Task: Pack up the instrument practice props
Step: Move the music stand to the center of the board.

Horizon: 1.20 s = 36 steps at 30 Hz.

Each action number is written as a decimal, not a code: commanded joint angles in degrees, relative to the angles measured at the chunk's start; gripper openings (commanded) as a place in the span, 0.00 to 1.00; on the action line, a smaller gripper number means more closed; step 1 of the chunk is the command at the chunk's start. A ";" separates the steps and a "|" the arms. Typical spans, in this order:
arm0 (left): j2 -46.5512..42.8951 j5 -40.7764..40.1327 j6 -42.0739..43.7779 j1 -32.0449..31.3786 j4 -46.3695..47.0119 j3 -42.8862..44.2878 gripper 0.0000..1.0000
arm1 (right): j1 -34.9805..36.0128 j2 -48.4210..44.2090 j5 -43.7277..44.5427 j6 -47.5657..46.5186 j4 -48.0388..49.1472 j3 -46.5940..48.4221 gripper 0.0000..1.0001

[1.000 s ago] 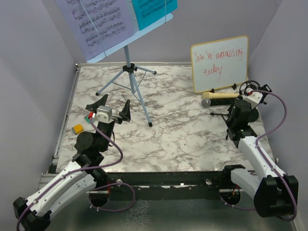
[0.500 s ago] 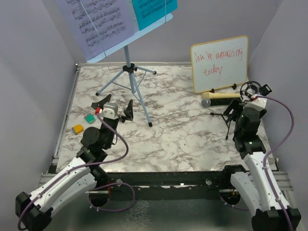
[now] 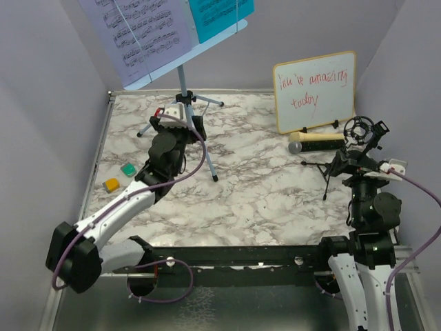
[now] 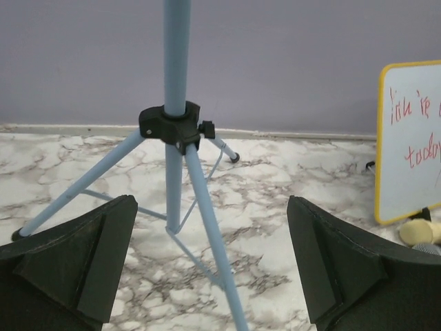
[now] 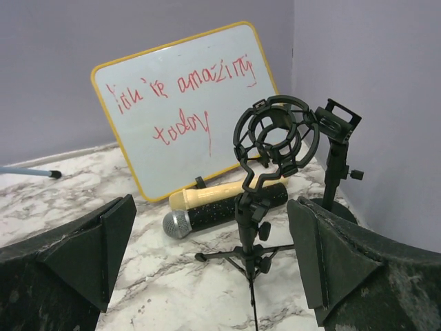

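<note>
The light-blue music rack (image 3: 215,39) stands at the back on tripod legs (image 4: 176,124), carrying the printed music sheet (image 3: 141,31) and the cyan sheet (image 3: 220,12). My left gripper (image 3: 180,121) is open just short of the tripod, with the nearest leg between its fingers (image 4: 89,255) and not touching. My right gripper (image 5: 210,207) is open and pulled back from the black studio microphone mount on its small tripod (image 5: 272,148). Behind that tripod lie a black microphone (image 5: 220,215) and the cream handheld microphone (image 5: 220,194). The round-base pole (image 5: 336,158) stands at the right.
The yellow-framed whiteboard (image 3: 313,89) with red writing leans on the back wall right behind the microphones. A green block (image 3: 128,169) and an orange block (image 3: 111,185) lie near the left edge. Purple walls close the table on three sides.
My left arm has reached forward from the blocks to the rack's tripod. My right gripper has opened wide and drawn back toward its base, away from the small microphone tripod.
</note>
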 commanded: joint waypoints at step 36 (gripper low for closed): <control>35.49 -13.84 0.09 -8.07 -3.18 20.44 0.03 | 8.82 -22.09 -0.95 -3.37 1.77 -11.88 1.00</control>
